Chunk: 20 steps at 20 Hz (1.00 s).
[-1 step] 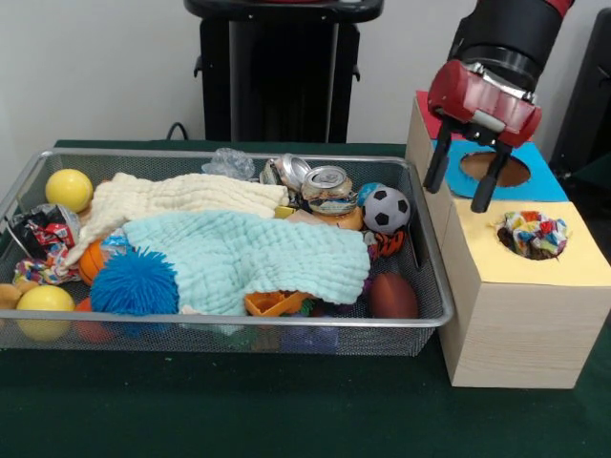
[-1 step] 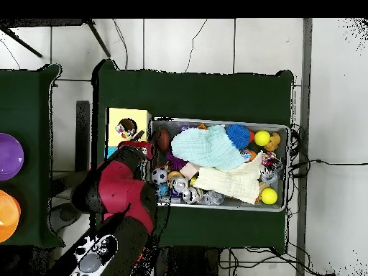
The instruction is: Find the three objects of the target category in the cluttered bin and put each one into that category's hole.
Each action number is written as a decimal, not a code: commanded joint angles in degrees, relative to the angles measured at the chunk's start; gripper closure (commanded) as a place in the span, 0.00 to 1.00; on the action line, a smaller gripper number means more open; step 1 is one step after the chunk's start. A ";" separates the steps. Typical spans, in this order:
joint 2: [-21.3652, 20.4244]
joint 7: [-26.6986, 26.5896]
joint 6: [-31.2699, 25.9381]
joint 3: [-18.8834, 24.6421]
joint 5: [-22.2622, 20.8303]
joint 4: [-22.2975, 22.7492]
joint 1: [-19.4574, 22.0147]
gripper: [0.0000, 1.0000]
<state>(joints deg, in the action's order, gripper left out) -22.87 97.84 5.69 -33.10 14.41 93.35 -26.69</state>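
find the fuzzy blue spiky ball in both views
Front view: fuzzy blue spiky ball at the wire bin's near left, against the light-blue cloth.
Overhead view: the ball is at the bin's top edge, right of centre.
Shared landmark: the light-blue cloth beside it.

A wire mesh bin fills the left and centre of the front view, packed with clutter: a soccer ball at its right end, a yellow ball upper left, a spiky blue ball lower left, a brown football lower right. To its right stands a wooden box with a blue-panel hole.
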 commanded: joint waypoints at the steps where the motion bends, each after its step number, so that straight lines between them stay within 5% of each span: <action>1: -3.43 7.11 -1.97 18.52 -7.87 7.56 8.20 0.00; 9: -5.15 6.29 -3.88 22.51 -11.61 7.87 11.39 0.00; 20: -7.10 5.05 -8.24 21.95 -13.09 8.23 11.22 0.00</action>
<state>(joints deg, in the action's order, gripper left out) -29.08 97.84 5.66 -20.14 4.60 98.57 -15.21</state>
